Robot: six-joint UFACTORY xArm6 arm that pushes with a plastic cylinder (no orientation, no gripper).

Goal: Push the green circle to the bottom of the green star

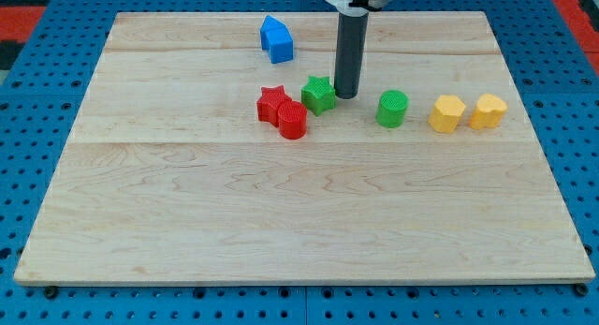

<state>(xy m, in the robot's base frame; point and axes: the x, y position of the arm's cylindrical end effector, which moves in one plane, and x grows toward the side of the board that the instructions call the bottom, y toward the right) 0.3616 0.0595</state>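
The green circle (392, 109) is a short green cylinder standing on the wooden board, right of the middle. The green star (318, 95) sits to its left, near the board's centre top. My tip (346, 95) is the lower end of a dark rod that comes down from the view's top. It stands just right of the green star, close to or touching it, and left of the green circle with a clear gap between.
A red star (272, 104) and a red cylinder (292, 120) touch each other left of the green star. A blue cube and a blue triangular block (276, 39) touch each other near the top. Two yellow blocks (447, 113) (488, 110) sit at the right. The board's (299, 222) edges border a blue pegboard.
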